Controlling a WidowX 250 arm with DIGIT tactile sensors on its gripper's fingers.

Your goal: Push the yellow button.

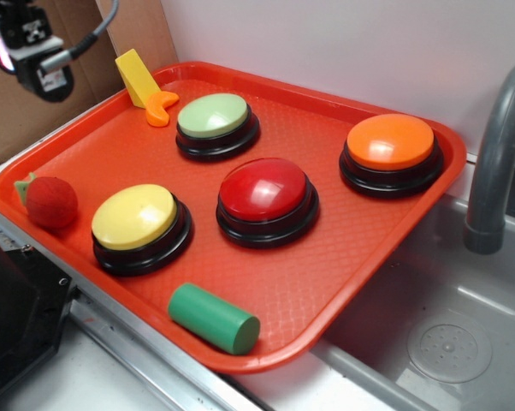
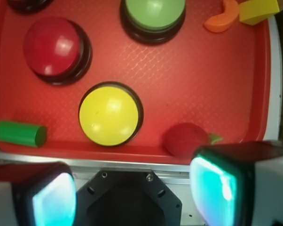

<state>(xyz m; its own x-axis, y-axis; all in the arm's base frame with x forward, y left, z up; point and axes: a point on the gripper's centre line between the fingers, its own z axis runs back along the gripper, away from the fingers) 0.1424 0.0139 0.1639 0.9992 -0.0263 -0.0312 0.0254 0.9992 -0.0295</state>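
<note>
Gripper (image 1: pixel 31 51), upper left, jaws spread and empty, is well clear of the strawberry (image 1: pixel 48 201) beside the yellow button (image 1: pixel 136 217) lower left.

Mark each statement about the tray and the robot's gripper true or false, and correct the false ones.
1. The yellow button sits next to the red button on the red tray. True.
2. The gripper is pressing down on the yellow button. False: it is off the tray's edge, touching nothing.
3. The green cylinder stands upright. False: it lies on its side near the tray's front edge.
4. The toy strawberry lies beside the yellow button. True.
5. The orange button is the closest button to the yellow wedge block. False: the pale green button is.
</note>
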